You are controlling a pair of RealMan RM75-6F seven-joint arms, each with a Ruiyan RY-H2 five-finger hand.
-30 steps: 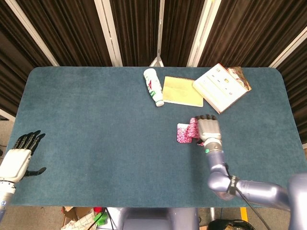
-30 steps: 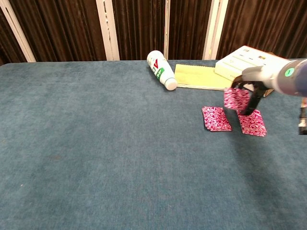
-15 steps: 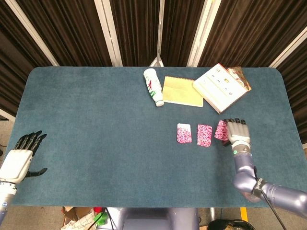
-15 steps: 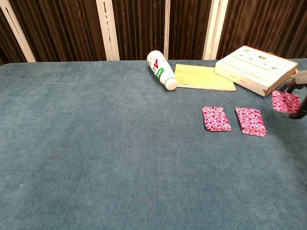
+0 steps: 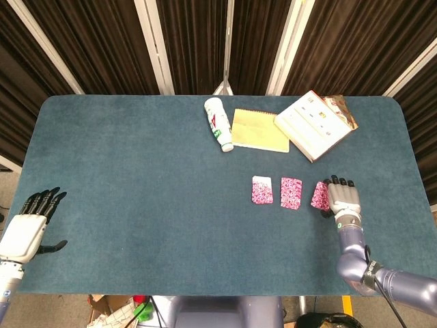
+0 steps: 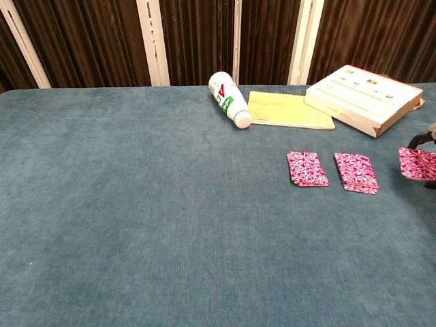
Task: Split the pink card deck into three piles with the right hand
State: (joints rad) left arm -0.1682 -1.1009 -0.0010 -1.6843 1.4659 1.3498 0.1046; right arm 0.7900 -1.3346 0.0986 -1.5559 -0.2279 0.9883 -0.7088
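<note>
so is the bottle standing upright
No, the bottle lies on its side on the table, next to the yellow notepad.

In the chest view, the grey right hand (image 6: 429, 139) sat almost wholly beyond the right border, only dark fingertips showing around a pink patterned card packet (image 6: 416, 163) itself clipped by that edge. Whether the packet touched the blue felt table (image 6: 136, 204) could not be told. The white left hand (image 5: 24, 229) appeared only in the head view, its arm cut off at the lower left corner.
</note>
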